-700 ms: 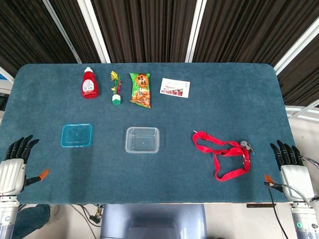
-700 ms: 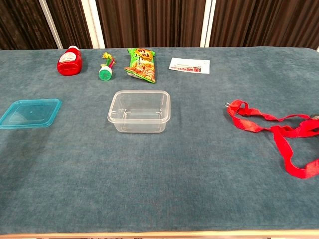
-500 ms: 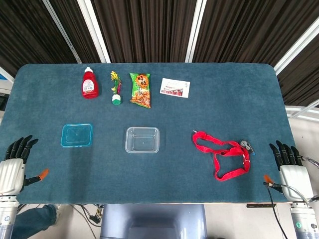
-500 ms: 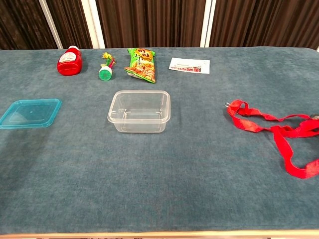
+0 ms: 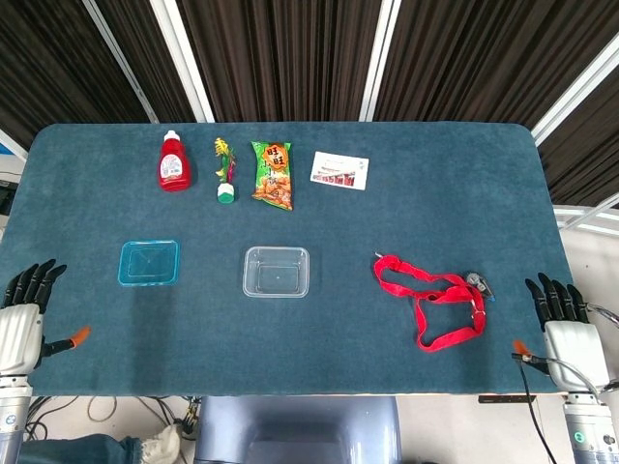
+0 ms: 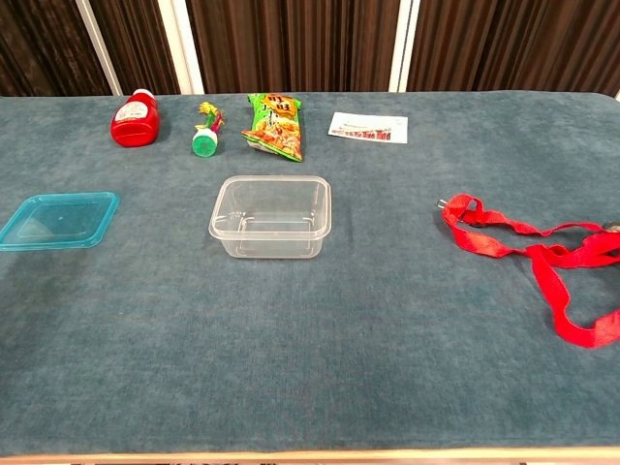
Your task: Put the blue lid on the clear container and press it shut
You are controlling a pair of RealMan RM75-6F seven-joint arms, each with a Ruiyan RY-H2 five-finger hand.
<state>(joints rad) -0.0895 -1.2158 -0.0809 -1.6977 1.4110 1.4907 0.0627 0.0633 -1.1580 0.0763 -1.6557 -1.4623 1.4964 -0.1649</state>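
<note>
Hands, left (image 5: 21, 314) and right (image 5: 566, 324), empty with fingers spread, appear only overhead.

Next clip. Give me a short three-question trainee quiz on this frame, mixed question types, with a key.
1. True or false: the blue lid already sits on the clear container.
2. Which hand is nearer the blue lid? A) left hand B) right hand
3. Fill in: the object lying between the clear container and the right hand is a red ____.

Key:
1. False; the lid lies on the table apart from the container.
2. A.
3. Strap.
</note>
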